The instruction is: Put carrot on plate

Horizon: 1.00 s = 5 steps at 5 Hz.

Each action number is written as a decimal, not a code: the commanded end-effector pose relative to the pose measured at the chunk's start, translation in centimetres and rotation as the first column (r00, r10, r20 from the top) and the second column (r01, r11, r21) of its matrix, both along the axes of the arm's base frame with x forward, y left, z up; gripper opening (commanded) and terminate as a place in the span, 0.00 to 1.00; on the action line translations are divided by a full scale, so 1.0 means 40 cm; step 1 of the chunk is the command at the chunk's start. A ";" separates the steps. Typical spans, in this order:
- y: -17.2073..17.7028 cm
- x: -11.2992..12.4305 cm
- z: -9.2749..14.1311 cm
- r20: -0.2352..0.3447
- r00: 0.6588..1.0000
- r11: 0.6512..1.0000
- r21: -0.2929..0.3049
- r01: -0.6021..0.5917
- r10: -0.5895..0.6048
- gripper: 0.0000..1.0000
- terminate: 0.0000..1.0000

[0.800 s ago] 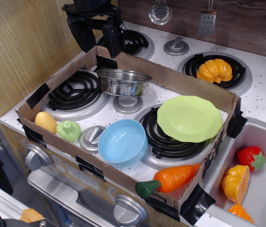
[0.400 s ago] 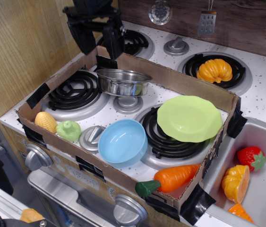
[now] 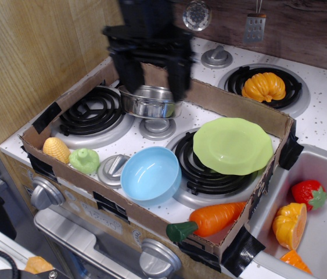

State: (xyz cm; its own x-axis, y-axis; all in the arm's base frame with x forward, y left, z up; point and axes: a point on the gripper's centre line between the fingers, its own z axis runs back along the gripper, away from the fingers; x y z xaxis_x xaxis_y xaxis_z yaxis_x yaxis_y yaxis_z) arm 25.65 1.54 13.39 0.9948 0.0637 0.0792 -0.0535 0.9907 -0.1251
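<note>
The orange carrot [image 3: 212, 219] with a dark green top lies at the front right corner inside the cardboard box, its green end over the front wall. The lime-green plate [image 3: 233, 145] rests on the right front burner, behind the carrot. My black gripper [image 3: 153, 80] hangs open and empty at the back of the box, its two fingers spread above the steel pot [image 3: 150, 102], far from the carrot. It is blurred by motion.
A light blue bowl [image 3: 151, 174] sits left of the plate. Corn [image 3: 56, 149] and a green vegetable [image 3: 85, 160] lie front left. A pumpkin [image 3: 263, 86] sits on the back right burner. The cardboard box wall [image 3: 128, 213] rings the front part of the stove. Toy food lies in the sink [image 3: 320, 232].
My gripper has moved right and forward, from the back left corner of the box to above the steel pot. Nothing else has moved.
</note>
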 end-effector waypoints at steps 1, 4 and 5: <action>-0.096 -0.063 0.010 0.033 0.991 0.991 0.025 0.132 -0.133 1.00 0.00; -0.187 -0.128 -0.114 -0.106 0.982 0.973 -0.189 0.136 -0.157 1.00 0.00; -0.214 -0.145 -0.143 -0.112 0.985 0.967 -0.233 0.105 -0.133 1.00 0.00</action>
